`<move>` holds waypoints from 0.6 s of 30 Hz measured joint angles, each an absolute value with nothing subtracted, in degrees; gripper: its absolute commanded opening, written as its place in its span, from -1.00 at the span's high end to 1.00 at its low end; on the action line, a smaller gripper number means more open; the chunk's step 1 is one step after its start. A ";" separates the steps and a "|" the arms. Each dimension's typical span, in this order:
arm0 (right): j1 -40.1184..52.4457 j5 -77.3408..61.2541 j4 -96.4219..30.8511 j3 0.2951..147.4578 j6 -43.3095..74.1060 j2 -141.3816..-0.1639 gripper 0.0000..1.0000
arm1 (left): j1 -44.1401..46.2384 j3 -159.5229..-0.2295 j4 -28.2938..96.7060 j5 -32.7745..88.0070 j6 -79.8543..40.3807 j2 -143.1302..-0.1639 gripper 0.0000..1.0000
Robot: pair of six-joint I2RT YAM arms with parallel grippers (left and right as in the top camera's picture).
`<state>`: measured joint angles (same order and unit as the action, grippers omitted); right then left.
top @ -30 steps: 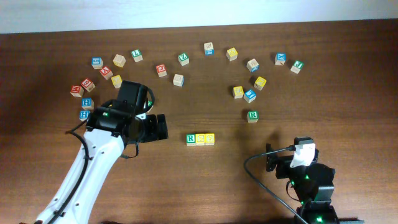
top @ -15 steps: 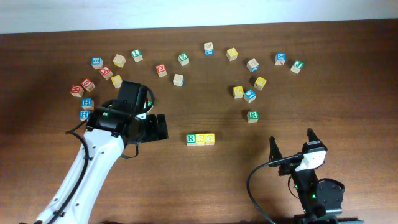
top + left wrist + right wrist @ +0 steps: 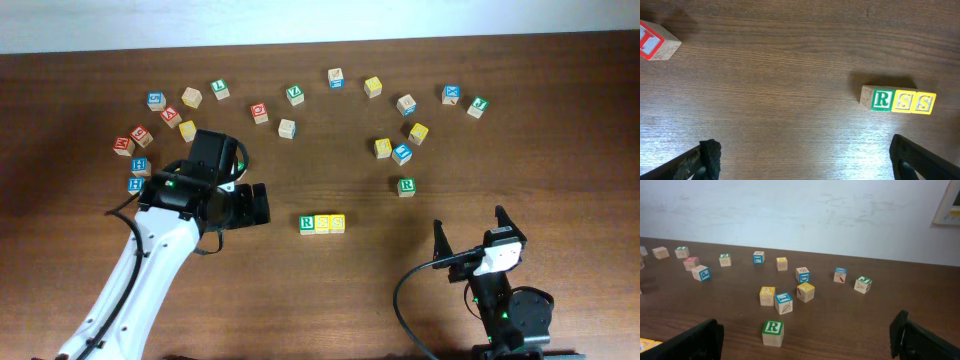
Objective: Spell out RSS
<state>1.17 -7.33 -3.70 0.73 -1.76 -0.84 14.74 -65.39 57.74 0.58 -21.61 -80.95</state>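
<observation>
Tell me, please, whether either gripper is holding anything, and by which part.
Nothing is held. The left gripper and the right gripper are open and empty; the green-and-yellow wooden letter cubes spelling RSS lie apart from both.

**Dark wood worktop beneath a pale wall**

The worktop (image 3: pixel 330 300) was a brown, wood-grained surface, its grain running from 9 to 3 o'clock in the overhead view, evenly lit with only short, soft shadows. Along its 12 o'clock edge stood a white wall (image 3: pixel 790 210), faintly scuffed and smudged in the right wrist view. At about 1 o'clock in that view, a cream-coloured panel (image 3: pixel 950 202) sat against the wall, cut off by the frame edge.
</observation>
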 measured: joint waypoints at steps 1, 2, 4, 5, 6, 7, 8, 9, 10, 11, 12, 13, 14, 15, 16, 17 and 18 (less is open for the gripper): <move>1.17 -7.33 -3.70 0.73 -1.76 -0.84 -0.97 | 14.74 -65.39 57.74 0.56 -21.61 -80.95 -0.98; 1.17 -7.33 -3.70 0.73 -1.74 -0.84 -0.97 | 14.74 -65.39 57.74 0.58 -21.61 -80.95 -0.98; 1.17 -7.33 -3.70 0.73 -1.65 -0.84 -0.97 | 14.74 -65.39 57.74 0.58 -21.61 -80.95 -0.98; 1.17 -7.33 -3.70 0.73 -1.58 -0.84 -0.97 | 14.74 -65.39 57.74 0.58 -21.61 -80.95 -0.98; 1.17 -7.33 -3.70 0.73 -1.52 -0.84 -0.97 | 14.74 -65.39 57.74 0.58 -21.61 -80.95 -0.98; 1.17 -7.33 -3.70 0.73 -1.48 -0.84 -0.97 | 14.74 -65.39 57.74 0.58 -21.61 -80.95 -0.98; 1.17 -7.33 -3.70 0.73 -1.52 -0.84 -0.97 | 14.74 -65.39 57.74 0.58 -21.61 -80.95 -0.98; 1.17 -7.33 -3.70 0.73 -1.48 -0.84 -0.97 | 14.74 -65.39 57.74 0.58 -21.61 -80.95 -0.99; 1.17 -7.33 -3.70 0.73 -1.50 -0.84 -0.97 | 14.74 -65.39 57.74 0.58 -21.61 -80.95 -0.98; 1.17 -7.33 -3.70 0.73 -1.52 -0.84 -0.97 | 14.74 -65.39 57.74 0.58 -21.61 -80.95 -0.98; 1.17 -7.33 -3.70 0.73 -1.50 -0.84 -0.97 | 14.74 -65.39 57.74 0.56 -21.61 -80.95 -0.98; 1.17 -7.33 -3.70 0.73 -1.45 -0.84 -0.97 | 14.74 -65.39 57.74 0.58 -21.61 -80.95 -0.98; 1.17 -7.29 -3.70 0.73 -1.10 -0.84 -0.97 | 14.74 -65.39 57.74 0.58 -21.61 -80.95 -0.98; 1.17 -7.18 -3.75 0.73 -0.71 -0.84 -0.97 | 14.74 -65.39 57.74 0.58 -21.61 -80.95 -0.98; 1.17 -6.92 -3.77 0.73 -0.23 -0.84 -0.97 | 14.74 -65.39 57.74 0.56 -21.61 -80.95 -0.98; 1.17 -6.83 -3.79 0.73 0.08 -0.84 -0.97 | 14.74 -65.39 57.74 0.58 -21.61 -80.95 -0.99; 1.17 -6.68 -3.81 0.73 0.25 -0.84 -0.97 | 14.74 -65.39 57.74 0.58 -21.61 -80.95 -0.99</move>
<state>1.17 -6.68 -3.81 0.73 0.25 -0.84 14.74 -65.39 57.74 0.58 -21.61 -80.95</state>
